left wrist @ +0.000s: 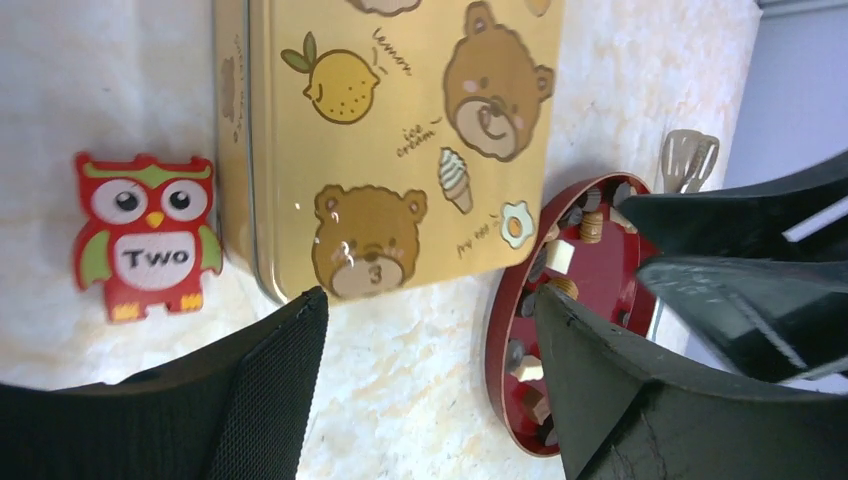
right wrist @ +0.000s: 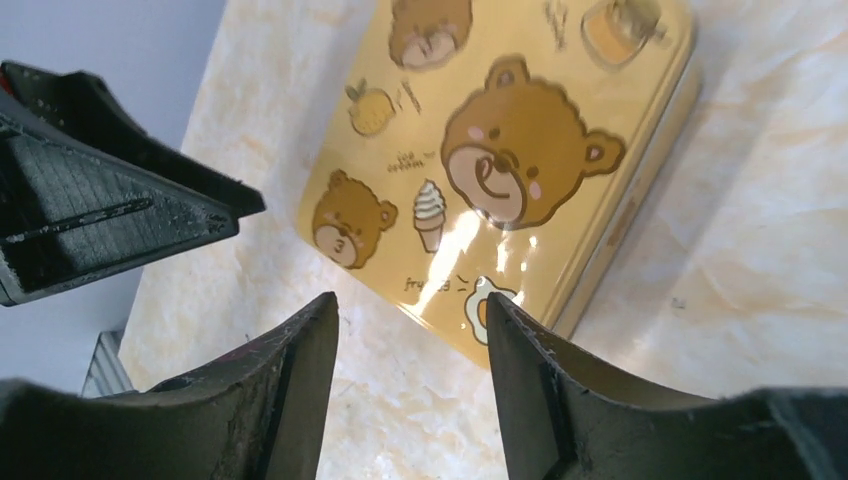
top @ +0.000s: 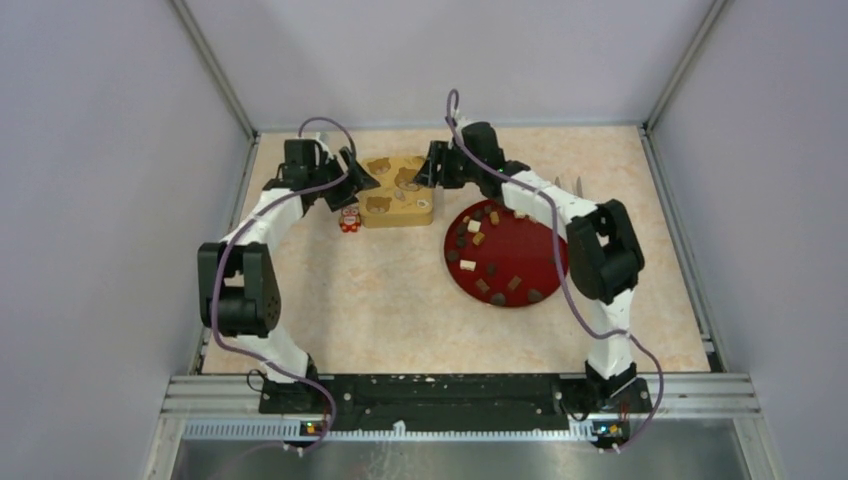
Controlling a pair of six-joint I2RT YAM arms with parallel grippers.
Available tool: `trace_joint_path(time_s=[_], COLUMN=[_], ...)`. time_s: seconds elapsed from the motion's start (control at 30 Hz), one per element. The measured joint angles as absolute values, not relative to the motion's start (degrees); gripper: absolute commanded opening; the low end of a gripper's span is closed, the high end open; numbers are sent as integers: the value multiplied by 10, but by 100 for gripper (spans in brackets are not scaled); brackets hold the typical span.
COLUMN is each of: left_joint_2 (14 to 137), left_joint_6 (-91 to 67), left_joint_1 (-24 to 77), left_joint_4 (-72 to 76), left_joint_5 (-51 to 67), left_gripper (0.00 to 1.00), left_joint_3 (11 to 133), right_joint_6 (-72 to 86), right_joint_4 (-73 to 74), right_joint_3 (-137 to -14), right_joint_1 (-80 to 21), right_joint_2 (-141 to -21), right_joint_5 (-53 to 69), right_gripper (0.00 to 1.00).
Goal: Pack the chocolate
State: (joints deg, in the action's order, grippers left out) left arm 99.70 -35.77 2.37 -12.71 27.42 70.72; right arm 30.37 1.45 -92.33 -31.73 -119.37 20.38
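Both claws are spread and empty, left gripper (top: pixel 350 180) and right gripper (top: pixel 432 170) flanking the shut bear tin (top: pixel 398 196). The chocolate (top: pixel 467 265) sits loose on the red plate (top: pixel 522 250) just right of it. I worry the claws clash over the tin, or a lopsided grab skids it into the owl tag (top: pixel 349 220) or the plate. The far wall (top: pixel 450 60) is close behind, and the table (top: pixel 380 300) is open on the near side.

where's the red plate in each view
top external: red plate right of centre, beside the bear tin.
left wrist: lower right of centre, seen at a slant.
right wrist: not in it.
shared landmark: the bear tin, in all three.
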Motion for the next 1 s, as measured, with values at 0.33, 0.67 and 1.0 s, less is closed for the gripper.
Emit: trace_joint_path(time_s=[0.33, 0.67, 1.0], left_joint_2=[754, 592, 565], left_joint_6=[-274, -219, -217], left_joint_1=[24, 24, 24], left_joint_4=[-197, -243, -245], left_joint_5=[182, 94, 56], left_gripper=[89, 96, 99], left_joint_3=[692, 562, 521], right_joint_6=[221, 176, 192], right_joint_4=[94, 187, 204], right_joint_3=[-852, -693, -595], right_joint_1=[-313, -306, -306], right_joint_2=[-946, -822, -742], right_joint_5=[-26, -260, -306], right_gripper=[82, 83, 82])
